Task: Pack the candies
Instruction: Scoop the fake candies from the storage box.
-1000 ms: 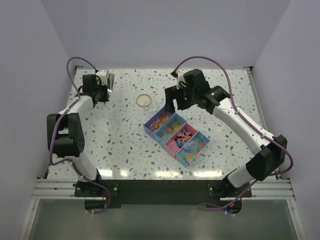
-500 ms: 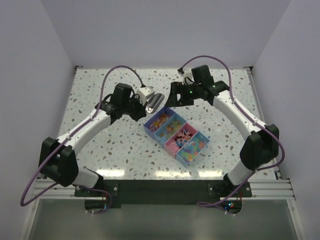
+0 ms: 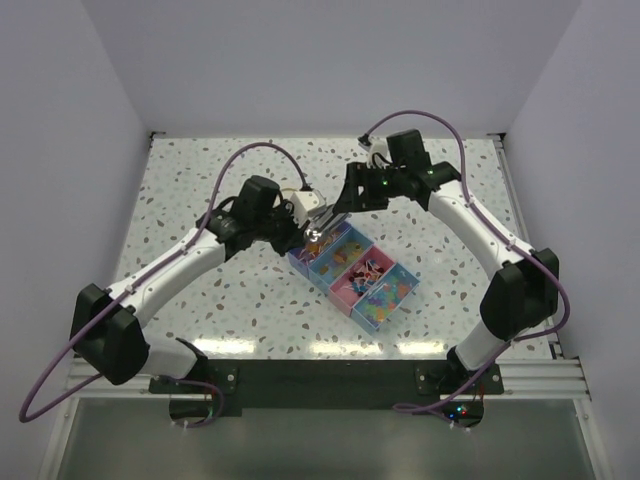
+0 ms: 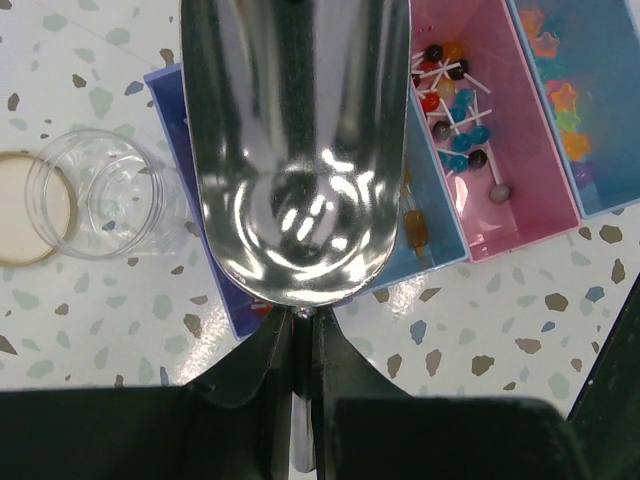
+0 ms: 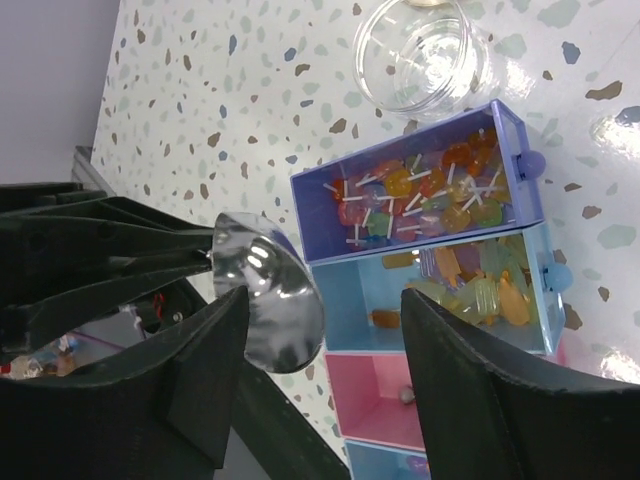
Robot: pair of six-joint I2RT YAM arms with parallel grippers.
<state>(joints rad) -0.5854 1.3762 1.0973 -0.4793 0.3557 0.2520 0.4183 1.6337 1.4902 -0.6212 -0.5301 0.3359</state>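
Silver scoop (image 4: 300, 150) fills most of the left wrist view, and the left jaws are pinching its thin handle at the bottom. From the top, the scoop hangs over the purple end of the box (image 5: 527, 165), which sits on the speckled surface (image 5: 250, 80). The box has 4 parts in a row: purple, blue, pink, blue. The candies (image 5: 430, 195) are all inside it. The right wrist view shows orange ones on sticks in the purple part and amber ones in the blue part next to it. In the left wrist view the scoop hides those, but the pink part shows blue, red and dark ones on sticks. A clear jar (image 5: 420, 50) stands just beside the purple part; the top view does not show it. The right jaws are spread apart above the box, holding nothing.
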